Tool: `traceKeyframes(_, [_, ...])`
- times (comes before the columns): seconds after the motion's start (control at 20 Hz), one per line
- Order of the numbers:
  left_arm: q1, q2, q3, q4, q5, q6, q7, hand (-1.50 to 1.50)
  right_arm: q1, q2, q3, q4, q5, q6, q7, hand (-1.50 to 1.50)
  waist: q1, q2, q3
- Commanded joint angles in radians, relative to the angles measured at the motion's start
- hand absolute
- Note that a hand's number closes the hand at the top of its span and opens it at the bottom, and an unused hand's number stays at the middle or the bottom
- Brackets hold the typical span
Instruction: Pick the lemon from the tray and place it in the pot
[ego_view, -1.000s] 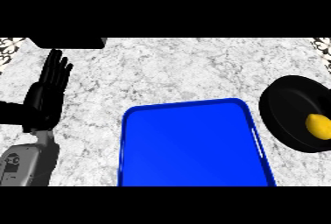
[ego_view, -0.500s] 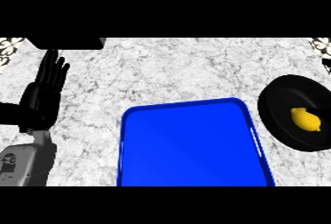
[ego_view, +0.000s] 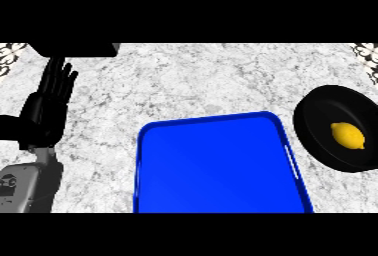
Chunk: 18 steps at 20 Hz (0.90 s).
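Lemon (ego_view: 347, 135): lies inside pot, on dark floor, right of ctr; apart from walls. No hand touches it.
Change vs 1.0 s ago: lemon sat lower-right against pot wall, partly cut by view edge; 0.5 s ago it was nearer ctr; now fully in view w/ pot shifted inward in frame. Mostly lemon itself moving left in pot, slight view shift too.
Task status: judged done; lemon off tray, in pot. No further move req'd, only rest posn.
Pot (ego_view: 319, 107): black, round, at counter's right side, just beside tray's right rim; right part cut by view edge.
Tray (ego_view: 214, 170): blue, nothing on it; lower ctr, near edge runs out of view.
Left hand (ego_view: 46, 107): at view's left, fingers straight, held together, pointing up; resting, holds nothing. Unchanged over 1.0 s.
Right hand: not in view.
Open room: marble counter (ego_view: 192, 80) bare betw. left hand and tray, and beyond tray's far rim.
Edges: dark block (ego_view: 74, 49) at far left corner, close above left hand's fingertips.
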Motion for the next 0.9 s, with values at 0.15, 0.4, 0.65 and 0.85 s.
traceKeyframes(0.15, [0.036, -0.044, -0.028, -0.024, -0.024, 0.017, -0.033, 0.00, -0.015, -0.163, -0.152, 0.214, -0.160, 0.024, -0.071, -1.50, 0.007, 0.003, 0.001])
traceKeyframes(0.4, [-0.008, -0.008, 0.006, 0.025, -0.012, -0.003, -0.005, 0.00, -0.010, -0.316, -0.205, 0.402, -0.236, 0.083, -0.152, -1.50, 0.008, 0.005, 0.001])
traceKeyframes(0.65, [-0.021, -0.008, 0.013, 0.045, 0.004, -0.035, -0.040, 0.00, -0.012, -0.477, -0.199, 0.665, -0.214, 0.088, -0.290, -1.50, 0.020, 0.010, 0.002])
traceKeyframes(0.85, [-0.004, -0.043, -0.025, -0.008, -0.028, 0.006, -0.013, 0.00, 0.076, -0.560, -0.228, 0.773, -0.227, 0.153, -0.412, -1.50, 0.017, 0.010, 0.004])
